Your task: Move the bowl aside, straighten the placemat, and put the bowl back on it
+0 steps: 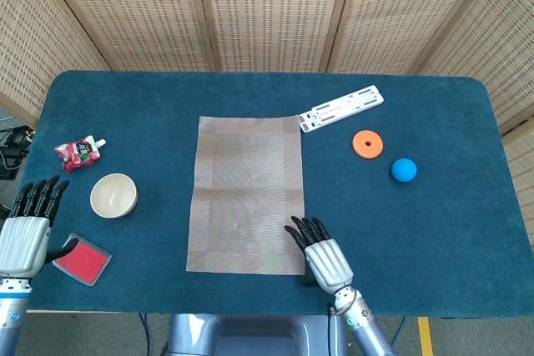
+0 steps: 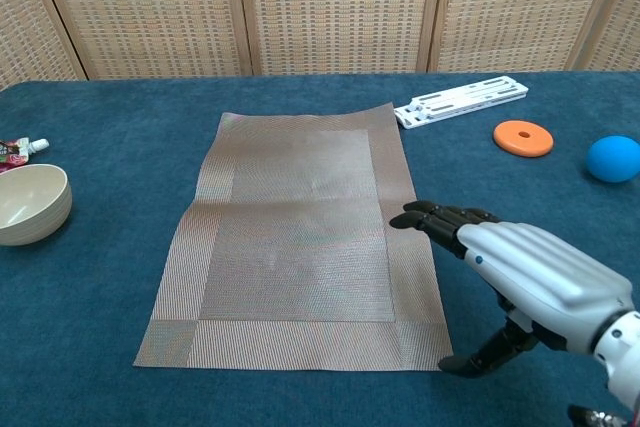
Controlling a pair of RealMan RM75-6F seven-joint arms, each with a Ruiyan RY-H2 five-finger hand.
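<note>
A cream bowl (image 1: 113,195) (image 2: 27,205) sits on the blue cloth left of the placemat, off it. The woven grey-brown placemat (image 1: 246,193) (image 2: 300,232) lies in the middle of the table, slightly askew. My right hand (image 1: 320,256) (image 2: 525,282) hovers at the mat's near right corner, fingers stretched forward and apart, thumb pointing down by the corner, holding nothing. My left hand (image 1: 27,229) is at the table's near left edge, fingers spread and empty, a little to the left of the bowl; the chest view does not show it.
A red snack pouch (image 1: 78,152) lies at far left and a red flat card (image 1: 82,259) near my left hand. A white plastic strip (image 1: 340,108) touches the mat's far right corner. An orange disc (image 1: 367,143) and a blue ball (image 1: 404,170) lie on the right.
</note>
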